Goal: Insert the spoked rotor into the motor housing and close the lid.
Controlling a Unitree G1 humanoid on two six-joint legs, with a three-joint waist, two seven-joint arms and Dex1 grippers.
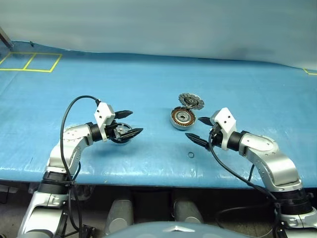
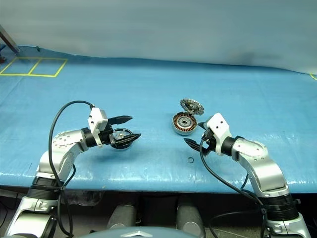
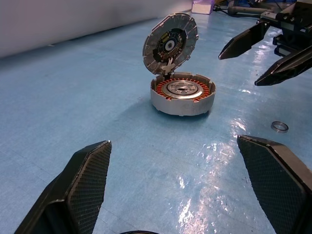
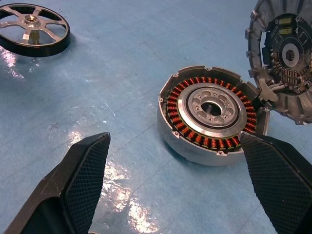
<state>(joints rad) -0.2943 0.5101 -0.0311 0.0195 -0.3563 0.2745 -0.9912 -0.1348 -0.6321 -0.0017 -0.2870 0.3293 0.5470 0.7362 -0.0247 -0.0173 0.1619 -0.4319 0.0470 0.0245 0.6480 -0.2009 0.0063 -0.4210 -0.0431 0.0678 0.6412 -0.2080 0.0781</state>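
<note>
Both tools open & empty, left tool (image 1: 130,123) over spoked rotor (image 4: 33,30), lid (image 3: 170,43) up on motor housing (image 4: 210,114)

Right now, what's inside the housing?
The housing holds a ring of copper windings around a silver hub with a dark centre hole. No rotor is in it; the rotor lies apart on the table. Below the hub is hidden.

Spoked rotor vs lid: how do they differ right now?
The spoked rotor lies flat on the blue table, loose, just below the left gripper; the lid stands tilted up, hinged to the rim of the motor housing. The spoked rotor is a black ring with silver spokes and open gaps; the lid is a solid grey disc with a slotted inner face. The spoked rotor sits far from the motor housing; the lid touches it. Both are round.
</note>
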